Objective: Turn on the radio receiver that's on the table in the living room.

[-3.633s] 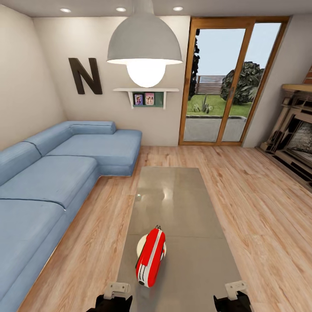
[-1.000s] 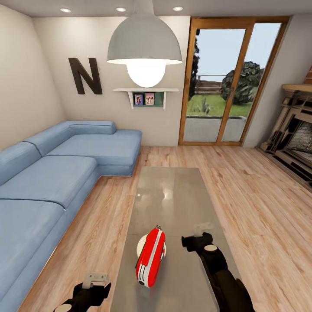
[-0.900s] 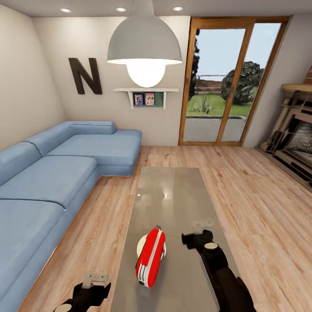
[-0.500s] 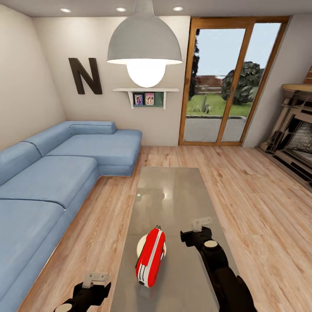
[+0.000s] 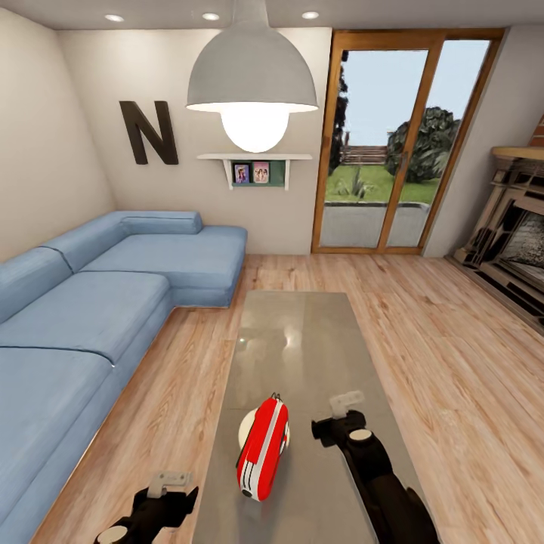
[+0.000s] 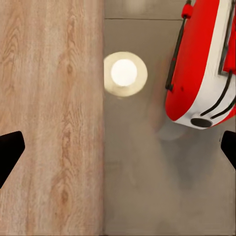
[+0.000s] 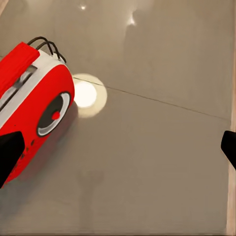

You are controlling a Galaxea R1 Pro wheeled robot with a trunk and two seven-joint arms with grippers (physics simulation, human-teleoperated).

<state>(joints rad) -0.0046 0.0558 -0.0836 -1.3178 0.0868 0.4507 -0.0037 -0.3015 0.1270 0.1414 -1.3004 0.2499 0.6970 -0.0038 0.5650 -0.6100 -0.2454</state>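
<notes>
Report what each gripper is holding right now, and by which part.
Nothing is held. The right gripper hovers open over the table beside the radio receiver, not touching it. The left gripper is open near the table's edge, also empty.

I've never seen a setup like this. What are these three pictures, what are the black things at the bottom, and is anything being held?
It is a simulated two-armed robot. The big picture looks down from its head; the others come from cameras at each wrist. The black shapes are its arms: the right tool hovers over the grey table beside the red radio receiver, the left tool waits near the table's edge. Both tools are open, holding nothing. The bright disc on the tabletop is the lamp's reflection.
</notes>
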